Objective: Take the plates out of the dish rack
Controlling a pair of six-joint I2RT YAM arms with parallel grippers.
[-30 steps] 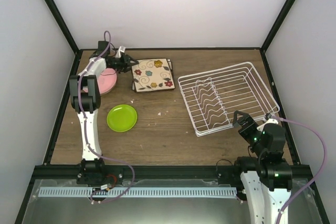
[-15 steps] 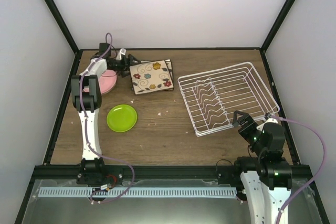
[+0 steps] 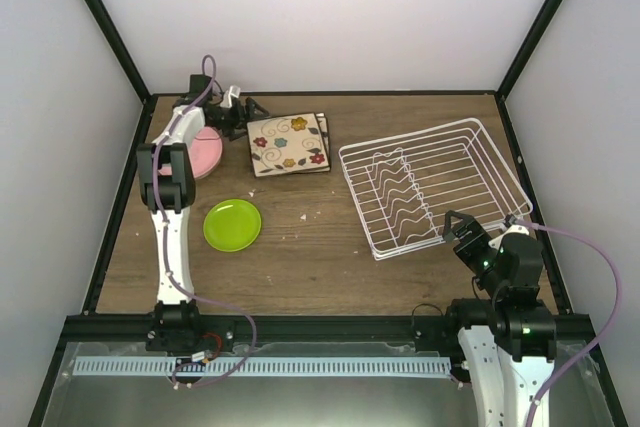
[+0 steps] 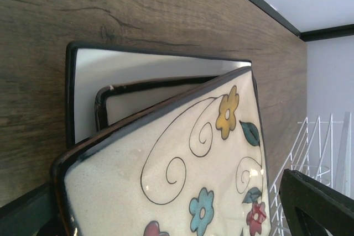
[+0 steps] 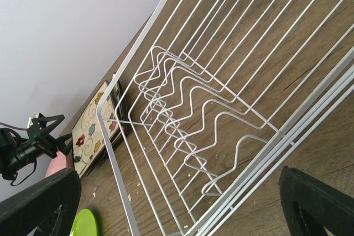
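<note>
While left hand (image 3: 247,110) gapes | flowered plate (image 3: 288,141) — atop 2 square plates (image 4: 144,68)

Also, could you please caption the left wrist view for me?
Flowered square plate lies askew on two stacked plates; dish rack beyond.

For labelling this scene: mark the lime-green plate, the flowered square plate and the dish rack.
lime-green plate (image 3: 232,224), top view, its centre.
flowered square plate (image 3: 289,142), top view, its patterned face.
dish rack (image 3: 399,196), top view, its wavy dividers.
</note>
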